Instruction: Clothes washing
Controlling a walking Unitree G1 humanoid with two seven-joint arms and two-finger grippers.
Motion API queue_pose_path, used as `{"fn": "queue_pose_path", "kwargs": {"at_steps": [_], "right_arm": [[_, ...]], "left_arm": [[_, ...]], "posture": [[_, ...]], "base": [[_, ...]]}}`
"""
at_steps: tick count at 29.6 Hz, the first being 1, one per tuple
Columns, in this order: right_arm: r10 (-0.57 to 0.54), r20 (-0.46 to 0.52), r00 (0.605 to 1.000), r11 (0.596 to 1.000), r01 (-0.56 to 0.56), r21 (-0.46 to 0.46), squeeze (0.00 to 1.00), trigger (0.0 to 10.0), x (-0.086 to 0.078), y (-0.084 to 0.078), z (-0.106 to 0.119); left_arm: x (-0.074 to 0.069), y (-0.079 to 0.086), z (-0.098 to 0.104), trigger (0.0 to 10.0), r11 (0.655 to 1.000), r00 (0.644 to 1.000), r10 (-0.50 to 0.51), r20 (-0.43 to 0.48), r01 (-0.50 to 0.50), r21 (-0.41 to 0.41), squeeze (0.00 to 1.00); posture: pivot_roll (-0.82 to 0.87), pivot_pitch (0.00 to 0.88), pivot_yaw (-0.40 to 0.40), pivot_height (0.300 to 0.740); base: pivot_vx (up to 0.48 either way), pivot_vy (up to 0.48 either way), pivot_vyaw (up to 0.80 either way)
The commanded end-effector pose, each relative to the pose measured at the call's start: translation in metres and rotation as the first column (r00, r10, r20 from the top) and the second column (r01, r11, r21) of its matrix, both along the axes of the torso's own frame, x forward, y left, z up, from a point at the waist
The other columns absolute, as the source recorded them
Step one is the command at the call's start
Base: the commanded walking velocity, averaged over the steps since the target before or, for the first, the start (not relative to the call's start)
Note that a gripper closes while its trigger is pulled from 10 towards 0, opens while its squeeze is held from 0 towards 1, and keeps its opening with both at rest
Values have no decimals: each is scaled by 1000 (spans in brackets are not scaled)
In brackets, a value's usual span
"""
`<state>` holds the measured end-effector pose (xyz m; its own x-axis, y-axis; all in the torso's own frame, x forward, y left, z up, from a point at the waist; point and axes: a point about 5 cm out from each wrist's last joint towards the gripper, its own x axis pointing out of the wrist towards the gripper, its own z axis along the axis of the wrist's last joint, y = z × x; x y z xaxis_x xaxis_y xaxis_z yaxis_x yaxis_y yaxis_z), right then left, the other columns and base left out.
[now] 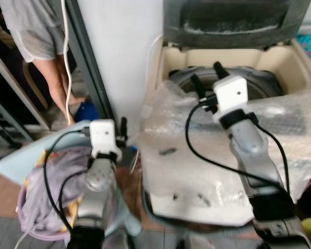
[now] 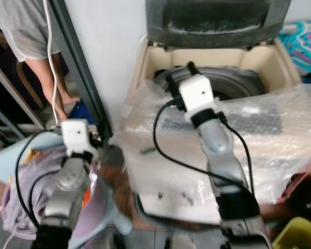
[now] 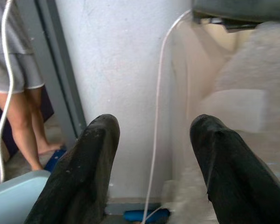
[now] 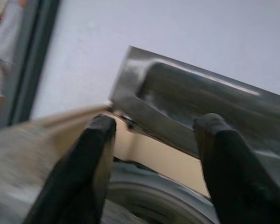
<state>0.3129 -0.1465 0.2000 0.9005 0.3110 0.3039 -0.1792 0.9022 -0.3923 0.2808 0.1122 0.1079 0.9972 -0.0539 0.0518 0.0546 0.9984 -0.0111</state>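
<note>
A cream top-loading washing machine (image 1: pixel 295 67) stands with its dark lid (image 1: pixel 233 21) raised and the grey drum (image 1: pixel 259 85) exposed. Bubble wrap (image 1: pixel 197 155) covers its front and top. My right gripper (image 1: pixel 205 71) is held over the near rim of the drum, open and empty; in the right wrist view its fingers (image 4: pixel 100 140) frame the lid. Lavender clothes (image 1: pixel 41 192) are piled in a lavender-pink basket at lower left. My left gripper (image 1: pixel 122 129) hovers above that pile beside the white wall, open with nothing between its fingers (image 3: pixel 95 149).
A person (image 1: pixel 41 36) in grey shorts stands at upper left behind a dark door frame (image 1: pixel 90 62). A white cable (image 1: pixel 67 78) hangs there. A blue object (image 1: pixel 85 111) lies on the floor. A yellow bin (image 2: pixel 300 233) sits at lower right.
</note>
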Motion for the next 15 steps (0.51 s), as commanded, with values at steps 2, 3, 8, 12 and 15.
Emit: {"fn": "queue_pose_path", "kwargs": {"at_steps": [2, 3, 8, 12, 15], "right_arm": [[32, 24, 999, 999, -32, 18, 1000, 10000, -3, 9, 7], [46, 17, 999, 999, -46, 28, 1000, 10000, -4, 11, 7], [68, 5, 998, 995, -68, 66, 1000, 10000, -7, 16, 8], [85, -6, 996, 994, -85, 76, 1000, 10000, -10, 20, 6], [89, -12, 996, 993, -88, 82, 1000, 10000, -10, 22, 6]], "left_arm": [[-1, 6, -1, 10000, 999, 999, 35, -7, -35, -11, 0], [-1, 7, 0, 10000, 999, 999, 45, -4, -45, -7, 0], [1, 11, 0, 10000, 996, 996, 86, -18, -86, -20, 0], [1, 11, 1, 10000, 997, 997, 74, -17, -74, -22, 0], [1, 11, 1, 10000, 997, 998, 67, -21, -68, -24, 0]], "posture": [[-104, 0, 80, 740], [-104, 0, 81, 740], [-103, 0, 86, 740], [-98, 0, 88, 740], [-96, 0, 91, 740]], "base": [[0, 0, 0], [0, 0, 0], [0, 0, 320], [0, 127, 800], [0, 330, 800]]}}
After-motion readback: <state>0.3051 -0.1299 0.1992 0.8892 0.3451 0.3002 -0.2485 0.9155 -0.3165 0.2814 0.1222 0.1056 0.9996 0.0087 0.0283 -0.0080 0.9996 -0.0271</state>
